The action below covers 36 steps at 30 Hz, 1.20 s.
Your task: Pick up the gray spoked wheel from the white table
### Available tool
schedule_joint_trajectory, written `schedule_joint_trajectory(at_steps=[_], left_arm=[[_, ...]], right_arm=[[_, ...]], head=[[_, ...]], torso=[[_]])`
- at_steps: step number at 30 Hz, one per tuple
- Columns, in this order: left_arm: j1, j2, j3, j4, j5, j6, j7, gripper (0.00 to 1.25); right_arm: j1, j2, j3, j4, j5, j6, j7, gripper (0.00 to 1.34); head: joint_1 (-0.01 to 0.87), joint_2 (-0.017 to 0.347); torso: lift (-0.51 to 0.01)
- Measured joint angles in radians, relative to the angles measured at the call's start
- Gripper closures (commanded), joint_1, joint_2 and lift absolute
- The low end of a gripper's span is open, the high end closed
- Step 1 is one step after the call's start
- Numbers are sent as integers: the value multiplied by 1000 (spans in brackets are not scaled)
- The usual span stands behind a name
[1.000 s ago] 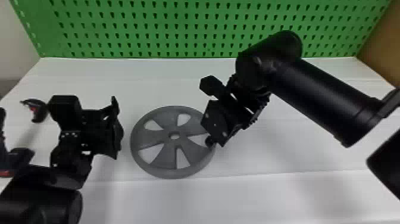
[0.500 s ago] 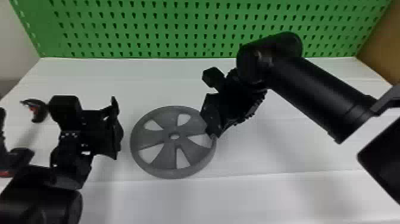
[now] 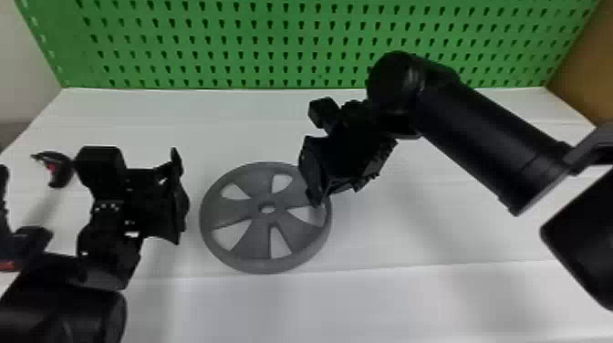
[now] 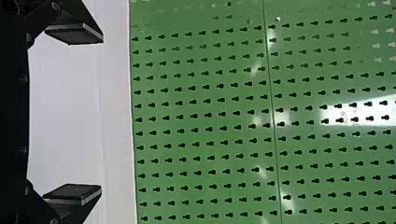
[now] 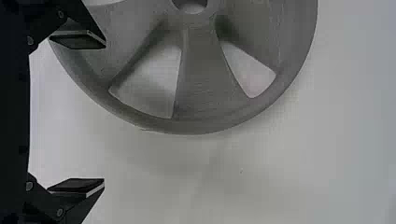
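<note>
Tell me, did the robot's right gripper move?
Yes, in the head view the right gripper moved closer to the green pegboard.

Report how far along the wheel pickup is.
The approach looks mostly done: the right hand is at the right edge of the wheel. Lining up seems under way, its fingers apart and gripping nothing. Closing and lifting remain: the wheel lies flat on the table.
</note>
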Motion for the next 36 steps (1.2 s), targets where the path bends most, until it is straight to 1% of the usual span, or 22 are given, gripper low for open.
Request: schedule_joint_trajectory(at_steps=[3,6,9,13,18,25,28,31,36], left_arm=[[1,0,0,0,0,0,0,148],[1,0,1,0,0,0,0,148],[1,0,2,0,0,0,0,148],[1,0,2,0,0,-1,0,148],[1,0,2,0,-1,-1,0,148],[1,0,3,0,-2,-1,0,148],[2,0,3,0,-2,-1,0,148],[3,0,3,0,-2,-1,0,148],[3,0,2,0,-1,-1,0,148]], right_arm=[[-1,4,-2,16,-71,-9,-72,239],[-2,11,-3,38,-166,-32,-176,239],[-2,22,-10,60,-249,-61,-255,239],[-1,38,-24,90,-317,-96,-321,239],[5,55,-55,130,-349,-128,-362,239],[40,77,-155,168,-353,-151,-463,239],[53,83,-185,183,-353,-160,-483,239],[59,88,-199,200,-358,-170,-500,239],[61,97,-207,219,-402,-202,-571,239]], head=[[765,2],[765,2],[765,2],[765,2],[765,2],[765,2],[765,2],[765,2],[765,2]], torso=[[-96],[-96],[-96],[-96],[-96],[-96],[-96],[-96],[-96]])
